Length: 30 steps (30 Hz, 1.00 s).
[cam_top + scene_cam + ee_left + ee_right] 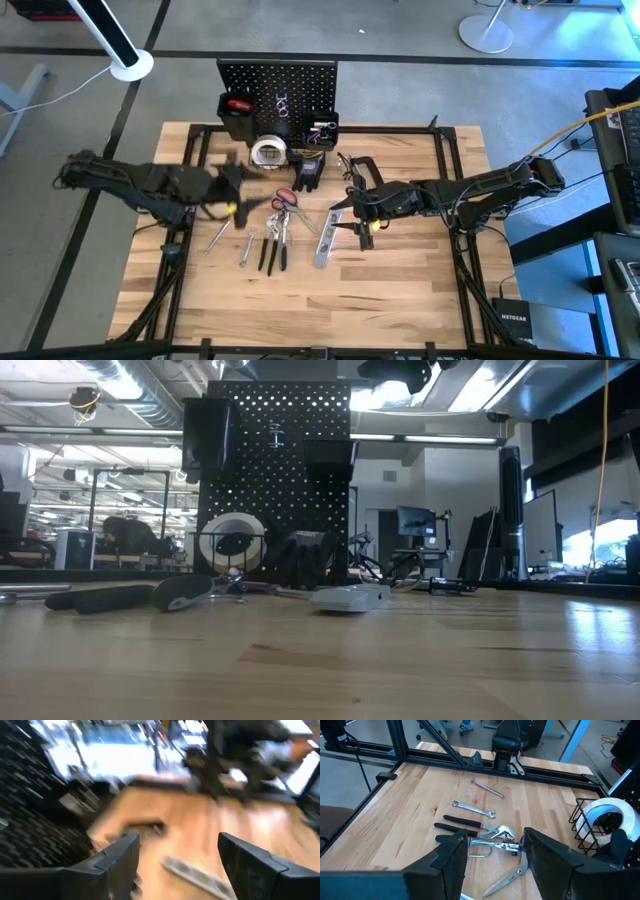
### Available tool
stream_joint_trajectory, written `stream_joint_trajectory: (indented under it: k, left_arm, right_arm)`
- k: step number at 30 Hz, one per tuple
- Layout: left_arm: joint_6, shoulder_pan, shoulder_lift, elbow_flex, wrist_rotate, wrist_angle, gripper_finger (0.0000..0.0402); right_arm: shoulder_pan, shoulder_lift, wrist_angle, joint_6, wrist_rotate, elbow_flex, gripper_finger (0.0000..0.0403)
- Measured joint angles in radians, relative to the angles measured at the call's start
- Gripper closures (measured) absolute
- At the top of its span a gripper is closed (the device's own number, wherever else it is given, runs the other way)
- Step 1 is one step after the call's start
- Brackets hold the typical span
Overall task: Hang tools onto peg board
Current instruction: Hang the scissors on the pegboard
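The black peg board (277,90) stands upright at the table's far edge, with black bins on it. The pale tape roll (268,152) sits in a wire basket at its foot, and the black gloves (308,172) lie beside it. The scissors (283,203), black-handled pliers (272,248), silver level bar (325,237) and C-clamp (360,170) lie flat on the table. My left gripper (252,190) is open and empty above the table, left of the scissors. My right gripper (340,208) is open and empty above the level bar's far end. Its wrist view shows the scissors (512,872) just beyond its fingers (451,851).
Two silver wrenches (245,248) (218,237) lie left of the pliers. A black frame rail (320,130) runs round the table's edge. The near third of the wooden tabletop (320,300) is bare. The left wrist view is blurred and shows the level bar (195,875) beyond the fingers.
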<state>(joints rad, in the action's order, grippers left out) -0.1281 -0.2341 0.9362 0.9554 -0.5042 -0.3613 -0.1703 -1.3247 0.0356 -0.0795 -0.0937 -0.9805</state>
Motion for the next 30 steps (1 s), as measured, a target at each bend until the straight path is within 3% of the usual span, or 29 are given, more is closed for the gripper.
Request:
stream_joint_trajectory:
  k: [9,20,30]
  left_arm:
    - [-0.291,-0.164,0.18,-0.001,-0.027,-0.165,0.0148]
    - [-0.402,-0.137,0.42,-0.001,-0.032,-0.184,0.0148]
    - [-0.536,-0.125,0.456,-0.046,-0.05,-0.225,0.0148]
  right_arm:
    - [0.0,-0.038,0.005,-0.002,0.0,0.0,0.0207]
    - [0.0,-0.171,0.005,-0.001,-0.031,0.0,0.0207]
    - [0.001,-0.251,-0.021,0.047,-0.1,0.0,0.0207]
